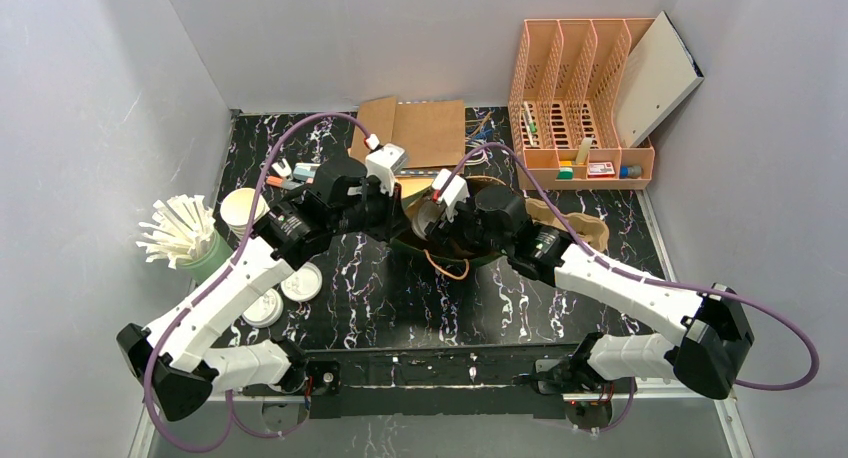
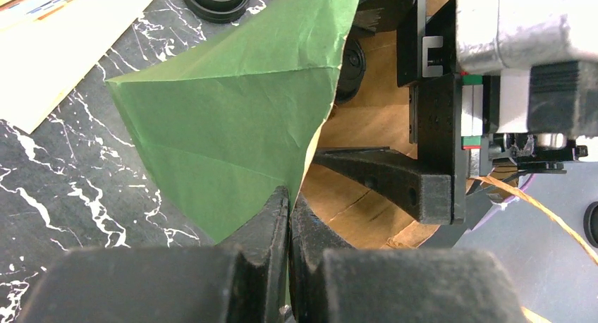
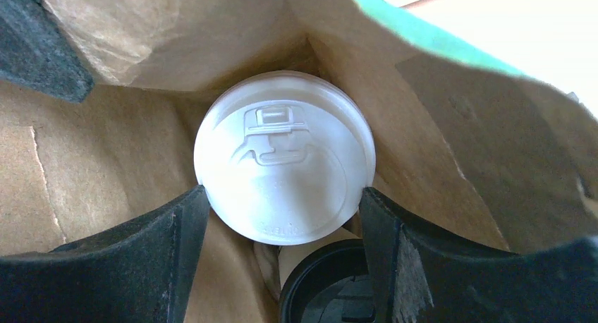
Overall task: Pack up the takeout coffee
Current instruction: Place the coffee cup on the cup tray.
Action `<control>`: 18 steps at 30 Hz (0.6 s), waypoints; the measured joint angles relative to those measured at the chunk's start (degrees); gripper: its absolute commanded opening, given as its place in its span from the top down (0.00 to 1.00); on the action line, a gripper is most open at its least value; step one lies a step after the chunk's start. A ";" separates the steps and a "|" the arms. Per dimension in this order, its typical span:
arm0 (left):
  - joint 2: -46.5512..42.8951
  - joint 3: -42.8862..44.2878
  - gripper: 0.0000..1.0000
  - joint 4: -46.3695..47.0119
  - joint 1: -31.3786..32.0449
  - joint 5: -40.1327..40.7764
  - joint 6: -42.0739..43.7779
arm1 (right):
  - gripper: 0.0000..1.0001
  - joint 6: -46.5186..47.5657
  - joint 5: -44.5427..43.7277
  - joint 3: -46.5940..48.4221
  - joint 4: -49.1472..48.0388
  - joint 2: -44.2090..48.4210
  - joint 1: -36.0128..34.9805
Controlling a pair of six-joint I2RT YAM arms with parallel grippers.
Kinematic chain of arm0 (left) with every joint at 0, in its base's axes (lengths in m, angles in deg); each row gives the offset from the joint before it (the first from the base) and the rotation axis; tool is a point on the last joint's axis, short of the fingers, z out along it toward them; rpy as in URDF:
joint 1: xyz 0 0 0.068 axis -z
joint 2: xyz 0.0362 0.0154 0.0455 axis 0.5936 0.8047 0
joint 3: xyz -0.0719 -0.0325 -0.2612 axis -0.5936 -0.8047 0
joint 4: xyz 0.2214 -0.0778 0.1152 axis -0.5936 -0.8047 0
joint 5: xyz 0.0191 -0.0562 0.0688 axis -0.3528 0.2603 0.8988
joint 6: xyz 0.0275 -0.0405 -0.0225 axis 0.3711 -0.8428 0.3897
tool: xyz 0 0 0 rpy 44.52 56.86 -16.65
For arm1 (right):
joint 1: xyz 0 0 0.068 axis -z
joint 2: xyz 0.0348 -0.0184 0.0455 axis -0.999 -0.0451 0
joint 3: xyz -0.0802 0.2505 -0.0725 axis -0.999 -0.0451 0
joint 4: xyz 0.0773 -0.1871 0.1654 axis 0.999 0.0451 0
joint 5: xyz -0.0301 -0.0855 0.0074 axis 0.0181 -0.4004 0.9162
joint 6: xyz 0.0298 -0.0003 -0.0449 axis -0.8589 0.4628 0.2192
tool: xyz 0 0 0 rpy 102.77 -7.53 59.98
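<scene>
Left gripper (image 2: pixel 289 196) is pinched tight on the green bag (image 2: pixel 233 125) rim, mouth wide. Right gripper (image 3: pixel 282 199) sits deep inside, fingers pressing the white-lidded cup (image 3: pixel 282 154) at nine and three o'clock. Loading step, I'd say; next, release and lift clear without snagging paper.

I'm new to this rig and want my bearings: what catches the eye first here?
In the middle of the table is a paper bag, green outside and brown inside, its edge pinched by the shut left jaws. Inside it, the right jaws sit against both sides of a white-lidded cup. A bunch of white straws fans out at the left edge, and an orange rack stands at the far right.
</scene>
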 measured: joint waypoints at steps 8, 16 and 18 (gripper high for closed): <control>-1.31 -0.74 1.00 -1.22 0.02 0.92 -0.13 | 0.65 -0.24 3.04 0.52 2.34 -0.55 0.24; -2.01 -2.43 1.00 -1.84 0.00 1.92 -1.16 | 0.67 0.57 5.40 7.39 15.47 -4.00 0.26; -2.10 -3.04 1.00 -1.88 0.00 1.90 -1.29 | 0.67 0.57 5.79 9.68 18.23 -4.92 0.26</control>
